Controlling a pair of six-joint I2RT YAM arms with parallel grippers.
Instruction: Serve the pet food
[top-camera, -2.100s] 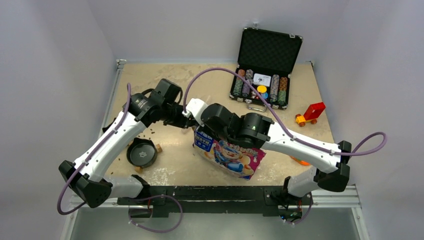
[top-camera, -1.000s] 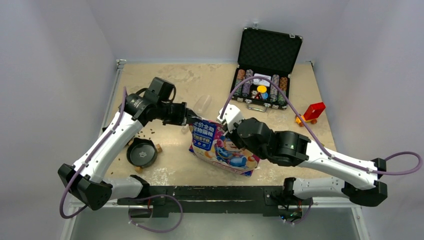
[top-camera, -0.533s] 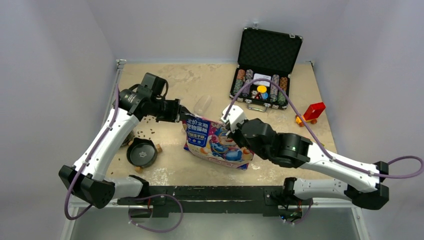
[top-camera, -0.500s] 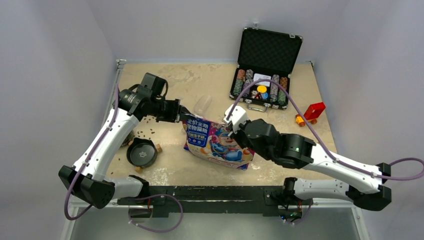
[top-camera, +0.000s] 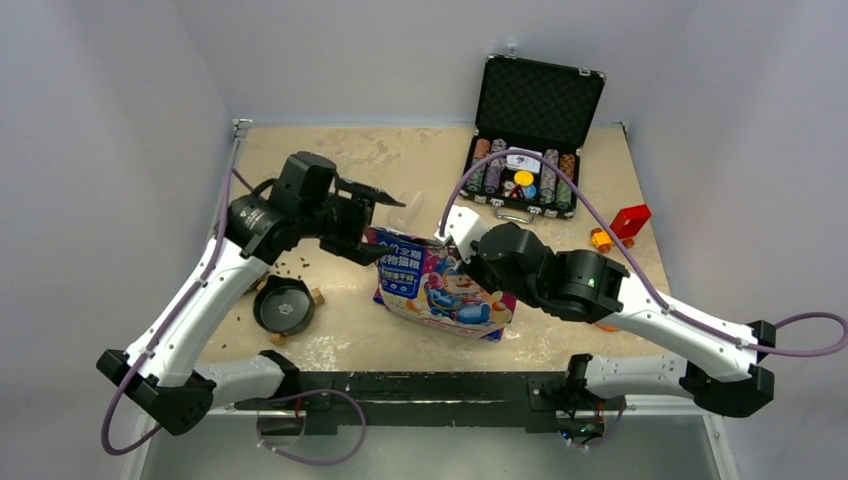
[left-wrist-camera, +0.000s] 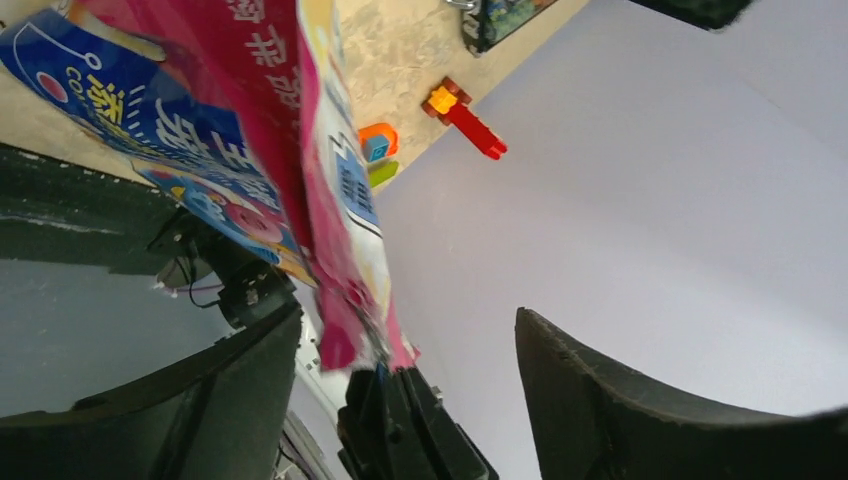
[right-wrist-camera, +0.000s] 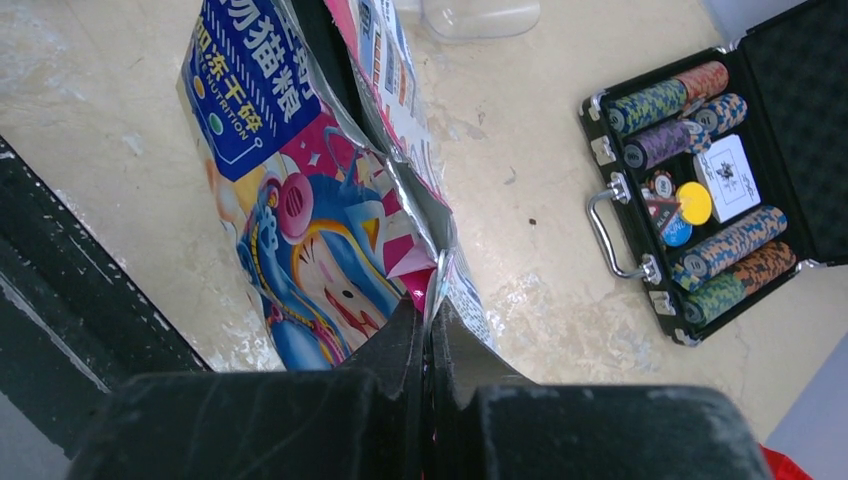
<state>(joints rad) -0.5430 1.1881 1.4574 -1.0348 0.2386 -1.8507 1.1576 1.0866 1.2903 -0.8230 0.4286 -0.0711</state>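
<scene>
The pet food bag (top-camera: 440, 285), blue and pink with a cartoon face, stands tilted at the table's middle. My right gripper (top-camera: 443, 240) is shut on its torn top edge, and in the right wrist view the gripper (right-wrist-camera: 430, 320) pinches the bag (right-wrist-camera: 300, 200). My left gripper (top-camera: 380, 225) stands open at the bag's upper left corner, its fingers apart and holding nothing. In the left wrist view the left gripper (left-wrist-camera: 410, 370) frames the bag (left-wrist-camera: 200, 130). Dark pet food pellets (top-camera: 290, 265) lie scattered on the table. A black bowl (top-camera: 284, 305) sits below them.
A clear plastic cup (top-camera: 408, 208) lies behind the bag. An open black case of poker chips (top-camera: 525, 175) stands at the back right. A red and yellow toy (top-camera: 622, 225) is at the right edge, and an orange object (top-camera: 600, 322) shows under my right arm.
My left gripper has let go of the bag's corner and opened wide. The right gripper still holds the bag's top edge, and the bag has shifted slightly right.
</scene>
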